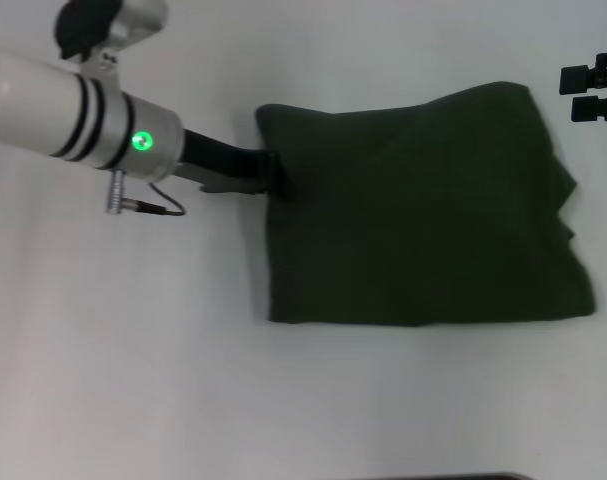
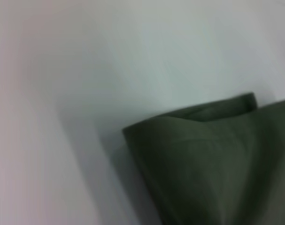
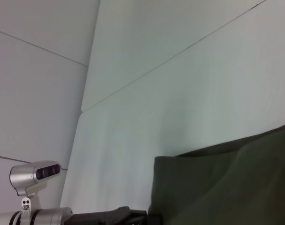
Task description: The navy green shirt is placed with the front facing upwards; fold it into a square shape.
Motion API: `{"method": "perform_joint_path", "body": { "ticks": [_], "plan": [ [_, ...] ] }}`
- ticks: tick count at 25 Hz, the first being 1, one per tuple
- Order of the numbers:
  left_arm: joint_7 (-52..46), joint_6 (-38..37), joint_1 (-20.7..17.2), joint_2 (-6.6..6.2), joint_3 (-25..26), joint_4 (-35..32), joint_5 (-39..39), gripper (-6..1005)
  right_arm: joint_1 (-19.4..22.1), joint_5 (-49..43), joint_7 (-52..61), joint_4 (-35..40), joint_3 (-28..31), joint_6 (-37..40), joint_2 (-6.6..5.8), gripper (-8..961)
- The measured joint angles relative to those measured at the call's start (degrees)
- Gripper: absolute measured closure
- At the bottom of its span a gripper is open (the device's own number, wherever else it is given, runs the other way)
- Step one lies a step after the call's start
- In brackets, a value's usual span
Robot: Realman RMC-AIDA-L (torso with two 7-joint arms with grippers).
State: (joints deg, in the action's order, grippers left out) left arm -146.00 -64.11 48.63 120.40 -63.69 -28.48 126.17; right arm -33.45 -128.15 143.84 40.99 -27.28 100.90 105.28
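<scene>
white table (image 1: 133,380) carries the navy green shirt (image 1: 423,220), folded near-square at centre right. left gripper (image 1: 268,172) meets its left edge, grip unreadable; dragging away could undo the fold. right gripper (image 1: 595,92) sits parked, part open.

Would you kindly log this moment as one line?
shirt: folded, plain side up | left gripper: at shirt's left edge | right gripper: parked, off shirt | table: white
</scene>
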Motion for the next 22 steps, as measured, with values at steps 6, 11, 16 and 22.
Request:
{"method": "perform_joint_path", "body": {
  "ticks": [6,11,16,22],
  "plan": [
    [-0.47,-0.08,-2.06,-2.99,0.65,-0.08,-0.07,951,-0.11,0.0,0.19,-0.04,0.26,-0.09,0.0,330],
    [-1.3,-0.36,-3.51,-5.43,0.66,-0.12,-0.07,948,-0.27,0.0,0.32,-0.04,0.45,-0.26,0.0,330],
    [-1.57,-0.45,-4.49,-6.51,1.84,-0.51,-0.33,944,-0.48,0.0,0.37,-0.03,0.57,-0.51,0.0,329],
    [-1.02,-1.02,-7.83,-6.61,7.21,-5.1,-0.22,940,-0.66,0.01,0.38,-0.03,0.57,-0.61,0.0,327]
  ]
}}
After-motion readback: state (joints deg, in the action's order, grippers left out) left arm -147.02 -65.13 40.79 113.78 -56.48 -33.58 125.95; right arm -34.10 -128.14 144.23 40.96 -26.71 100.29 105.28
